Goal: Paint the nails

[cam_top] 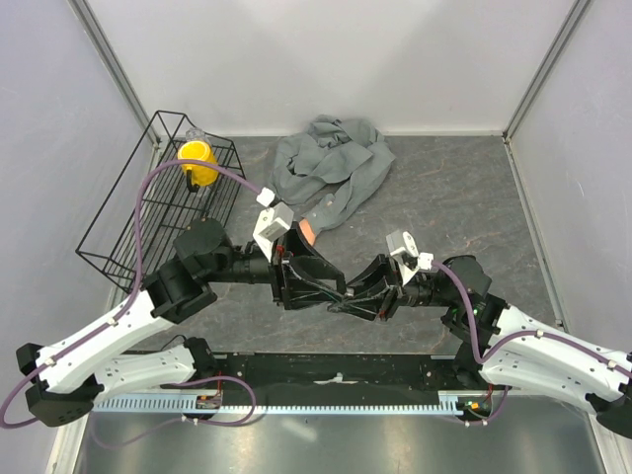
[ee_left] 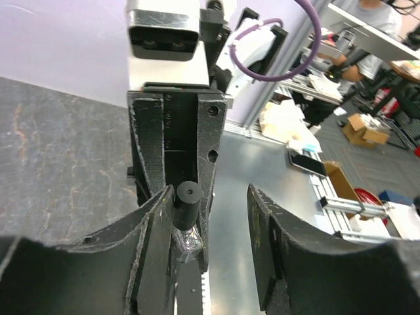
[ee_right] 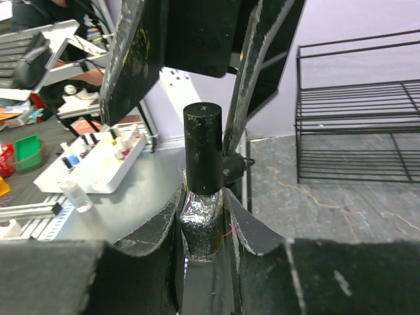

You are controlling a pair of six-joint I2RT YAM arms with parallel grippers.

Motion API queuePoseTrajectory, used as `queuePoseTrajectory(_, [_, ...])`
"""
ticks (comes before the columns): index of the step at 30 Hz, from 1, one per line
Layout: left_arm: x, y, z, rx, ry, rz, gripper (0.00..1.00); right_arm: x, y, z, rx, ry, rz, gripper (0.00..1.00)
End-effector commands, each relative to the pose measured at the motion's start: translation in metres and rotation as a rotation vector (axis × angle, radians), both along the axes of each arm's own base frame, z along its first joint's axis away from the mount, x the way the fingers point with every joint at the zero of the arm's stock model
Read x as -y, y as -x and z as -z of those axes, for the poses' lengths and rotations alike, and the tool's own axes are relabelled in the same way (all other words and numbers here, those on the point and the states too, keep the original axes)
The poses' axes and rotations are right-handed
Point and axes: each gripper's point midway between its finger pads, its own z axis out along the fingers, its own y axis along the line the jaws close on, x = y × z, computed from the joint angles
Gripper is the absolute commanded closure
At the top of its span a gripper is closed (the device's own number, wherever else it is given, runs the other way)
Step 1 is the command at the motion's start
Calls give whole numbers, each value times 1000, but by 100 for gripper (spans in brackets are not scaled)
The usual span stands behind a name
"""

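Observation:
My right gripper (ee_right: pixel 203 197) is shut on a small glittery nail polish bottle (ee_right: pixel 203 226) with a tall black cap (ee_right: pixel 202 147), held upright. My left gripper (ee_left: pixel 210 193) is open, with its fingers (ee_right: pixel 134 59) on either side of the cap (ee_left: pixel 186 203); the cap lies close against its left finger. In the top view both grippers, the left (cam_top: pixel 331 286) and the right (cam_top: pixel 357 293), meet at the table's middle front. A bit of the peach mannequin hand (cam_top: pixel 308 232) shows under the left wrist, with its grey sleeve (cam_top: pixel 331 168) behind. The nails are hidden.
A black wire basket (cam_top: pixel 158 197) holding a yellow cup (cam_top: pixel 197 163) stands at the back left; it also shows in the right wrist view (ee_right: pixel 357 111). A white tray of small bottles (ee_right: pixel 98 154) sits beyond the table's front edge.

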Motion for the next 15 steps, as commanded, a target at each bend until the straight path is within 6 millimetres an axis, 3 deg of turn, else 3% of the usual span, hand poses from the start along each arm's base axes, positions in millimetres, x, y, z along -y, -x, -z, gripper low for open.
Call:
queuePoseTrajectory(1, [5, 9, -5, 36, 26, 81, 45, 7, 16, -43, 52, -115, -70, 100])
queuePoseTrajectory(5, [10, 9, -2, 24, 11, 100, 45, 6, 17, -45, 55, -118, -77, 100])
queuePoseTrajectory(15, [9, -3, -5, 54, 14, 26, 81, 4, 7, -39, 55, -94, -27, 100])
